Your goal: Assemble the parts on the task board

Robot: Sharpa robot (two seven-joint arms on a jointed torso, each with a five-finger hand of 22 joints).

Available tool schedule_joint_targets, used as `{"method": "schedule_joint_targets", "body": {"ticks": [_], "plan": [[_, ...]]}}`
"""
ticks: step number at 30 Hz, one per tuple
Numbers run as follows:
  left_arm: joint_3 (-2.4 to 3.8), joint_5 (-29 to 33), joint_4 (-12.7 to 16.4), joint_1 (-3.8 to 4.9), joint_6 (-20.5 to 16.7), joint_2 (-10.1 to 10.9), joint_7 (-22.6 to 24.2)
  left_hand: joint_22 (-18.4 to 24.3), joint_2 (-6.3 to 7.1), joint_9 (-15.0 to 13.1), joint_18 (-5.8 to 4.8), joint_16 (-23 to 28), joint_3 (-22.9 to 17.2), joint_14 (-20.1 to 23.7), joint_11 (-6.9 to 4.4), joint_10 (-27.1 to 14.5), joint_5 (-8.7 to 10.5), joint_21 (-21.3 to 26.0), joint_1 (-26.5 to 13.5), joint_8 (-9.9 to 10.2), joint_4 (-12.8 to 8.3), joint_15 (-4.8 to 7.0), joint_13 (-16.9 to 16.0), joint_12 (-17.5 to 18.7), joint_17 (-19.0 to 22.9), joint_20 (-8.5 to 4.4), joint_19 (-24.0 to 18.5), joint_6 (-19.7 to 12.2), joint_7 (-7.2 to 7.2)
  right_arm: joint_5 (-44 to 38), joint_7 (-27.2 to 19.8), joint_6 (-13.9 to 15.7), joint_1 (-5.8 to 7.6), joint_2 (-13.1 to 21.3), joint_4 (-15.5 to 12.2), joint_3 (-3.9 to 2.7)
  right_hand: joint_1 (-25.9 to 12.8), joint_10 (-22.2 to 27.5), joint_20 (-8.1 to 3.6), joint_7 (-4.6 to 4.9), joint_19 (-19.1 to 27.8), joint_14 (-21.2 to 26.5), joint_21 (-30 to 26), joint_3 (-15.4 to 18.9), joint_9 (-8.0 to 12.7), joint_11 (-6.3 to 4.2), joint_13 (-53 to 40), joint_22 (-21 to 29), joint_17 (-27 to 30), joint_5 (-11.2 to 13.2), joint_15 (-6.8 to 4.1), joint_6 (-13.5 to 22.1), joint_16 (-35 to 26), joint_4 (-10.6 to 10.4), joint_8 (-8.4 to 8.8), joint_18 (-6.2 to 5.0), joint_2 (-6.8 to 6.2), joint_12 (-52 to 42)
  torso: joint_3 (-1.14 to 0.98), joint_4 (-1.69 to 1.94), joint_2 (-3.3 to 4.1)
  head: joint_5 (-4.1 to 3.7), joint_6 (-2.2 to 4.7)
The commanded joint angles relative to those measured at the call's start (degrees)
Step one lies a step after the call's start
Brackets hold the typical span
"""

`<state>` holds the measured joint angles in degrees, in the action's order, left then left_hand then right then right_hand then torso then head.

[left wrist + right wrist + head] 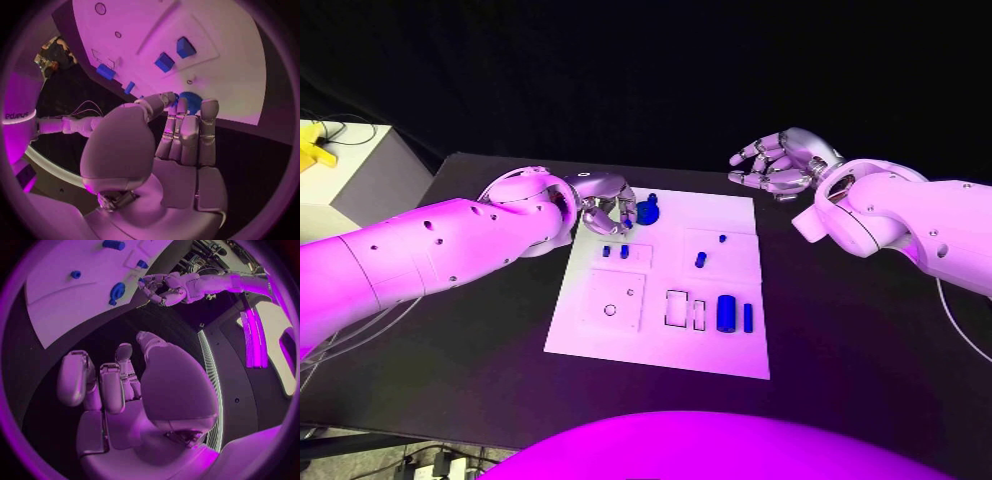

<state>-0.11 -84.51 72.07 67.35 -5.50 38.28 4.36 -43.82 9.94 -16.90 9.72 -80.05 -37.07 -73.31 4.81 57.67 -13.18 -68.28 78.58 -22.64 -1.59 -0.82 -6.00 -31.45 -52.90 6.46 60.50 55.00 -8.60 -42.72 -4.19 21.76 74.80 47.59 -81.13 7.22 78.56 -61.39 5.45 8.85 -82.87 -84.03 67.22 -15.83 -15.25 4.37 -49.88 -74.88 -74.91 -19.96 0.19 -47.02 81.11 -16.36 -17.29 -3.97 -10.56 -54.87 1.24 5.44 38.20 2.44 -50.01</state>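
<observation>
The white task board lies in the middle of the black table. A round blue part lies at its far left corner. My left hand hovers just beside that part, fingers pointing at it; in the left wrist view the fingertips nearly reach the blue part, and the right wrist view shows a small gap between my left hand and the part. Several small blue parts stand in the board. My right hand is raised beyond the board's far right corner, fingers loosely bent, holding nothing.
A round hole and rectangular recesses sit in the board's near half. Two blue blocks stand in a raised panel. A white cabinet with a yellow object stands off the table's far left.
</observation>
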Motion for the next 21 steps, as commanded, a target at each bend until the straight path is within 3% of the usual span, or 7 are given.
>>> {"method": "schedule_joint_targets", "body": {"ticks": [1,7,21], "plan": [[0.05,0.35,-0.65,0.03,0.58,-0.15,-0.18,-0.02,0.15,-0.24,-0.38,-0.16,0.08,-0.16,0.03,0.48,0.2,-0.32,0.12,0.12,-0.35,-0.09,0.05,0.22,-0.02,0.1,-0.04,0.26,-0.03,-0.21,-0.64,-0.54,-0.1,-0.07,0.02,-0.01,-0.42,0.02,-0.04,0.37,0.49,-1.4,-0.3,-0.38,-0.05,-0.22,0.05,0.02,-0.85,-0.19,-0.53,-0.12,-0.38,0.05,-0.25,-0.83,-0.01,0.2,0.03,-0.17,0.12,0.14,0.01],[0.06,-0.57,-2.01,0.01,0.57,-0.76,0.08,-0.07,0.34,-0.27,-0.36,-0.19,0.21,-0.16,0.03,0.72,0.2,-0.38,0.26,0.38,-0.62,-0.09,0.08,0.61,-0.01,0.09,-0.08,0.36,-0.03,-0.21,-0.67,-0.53,-0.16,-0.13,0.06,-0.01,-0.42,0.02,-0.04,0.37,0.49,-1.4,-0.3,-0.38,-0.05,-0.22,0.05,0.02,-0.85,-0.19,-0.53,-0.12,-0.38,0.05,-0.25,-0.83,-0.01,0.2,-0.09,-0.24,0.16,0.19,0.01],[0.04,-1.03,-3.23,-0.05,2.48,-1.35,-0.4,0.16,0.45,-0.28,-0.31,-0.11,0.33,0.0,0.04,0.83,0.21,-0.29,0.25,0.54,-0.7,-0.1,0.1,0.86,0.3,0.09,-0.28,0.4,-0.02,-0.21,-0.69,-0.56,-0.2,-0.2,0.1,-0.01,-0.42,0.05,-0.05,0.36,0.52,-1.35,-0.46,-0.49,-0.05,-0.23,0.26,0.12,-0.7,-0.33,-0.54,-0.1,-0.5,0.08,-0.28,-0.86,-0.03,0.34,-0.12,-0.11,0.08,0.07,0.01]]}}
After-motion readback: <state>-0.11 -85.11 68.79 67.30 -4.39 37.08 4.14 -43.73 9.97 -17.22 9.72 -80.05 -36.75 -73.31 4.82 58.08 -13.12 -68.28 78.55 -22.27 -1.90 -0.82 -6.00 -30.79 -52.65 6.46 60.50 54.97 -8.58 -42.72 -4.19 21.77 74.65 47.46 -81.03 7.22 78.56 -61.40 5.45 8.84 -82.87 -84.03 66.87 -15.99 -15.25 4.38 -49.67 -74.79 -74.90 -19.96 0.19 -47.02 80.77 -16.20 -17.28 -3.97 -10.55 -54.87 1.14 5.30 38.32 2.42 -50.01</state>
